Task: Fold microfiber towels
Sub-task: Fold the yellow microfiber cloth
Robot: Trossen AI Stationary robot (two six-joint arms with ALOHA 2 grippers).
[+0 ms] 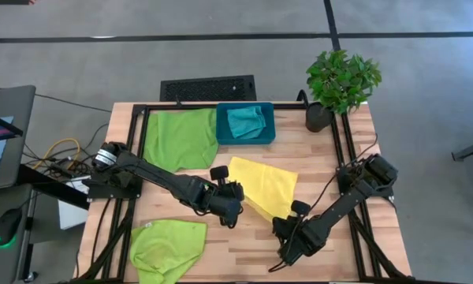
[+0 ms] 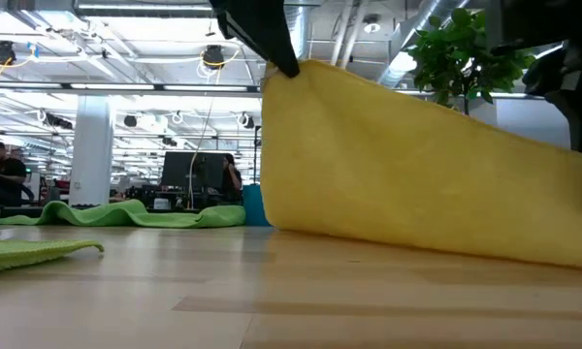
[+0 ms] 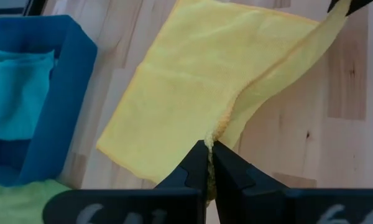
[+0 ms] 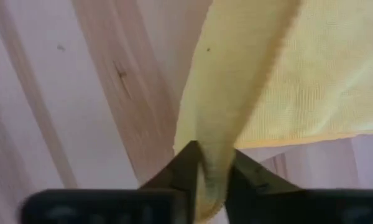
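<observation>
A yellow towel (image 1: 262, 184) lies mid-table with its near edge raised. My left gripper (image 1: 233, 210) is shut on that edge's left end and my right gripper (image 1: 287, 237) on its right end. In the low view the towel (image 2: 417, 174) slopes down from the left gripper (image 2: 272, 48) toward the right, and its lower part rests on the table. A lime green towel (image 1: 180, 138) lies flat at the far left. Another lime green towel (image 1: 167, 246) lies at the near left. A teal towel (image 1: 247, 121) sits in a teal bin (image 1: 221, 132). My left gripper pinches the yellow towel's near-left corner (image 3: 215, 132) between its two fingers, coming slanting down from the table's left. The corner is lifted well above the table, and the cloth runs from it in a raised fold. One layer or several, I cannot tell. My right gripper pinches a bunched strip of the yellow towel's near-right end (image 4: 221, 134) between its two fingers, from above, pointing steeply down. The cloth rises out of the fingers as a narrow fold and widens into the sheet. This end sits lower than the left one.
A potted plant (image 1: 340, 83) stands at the far right corner. The black frame rails (image 1: 343, 142) run along the table's sides. Bare wood (image 1: 244, 260) lies between the near green towel and my right gripper. People and desks show in the room behind.
</observation>
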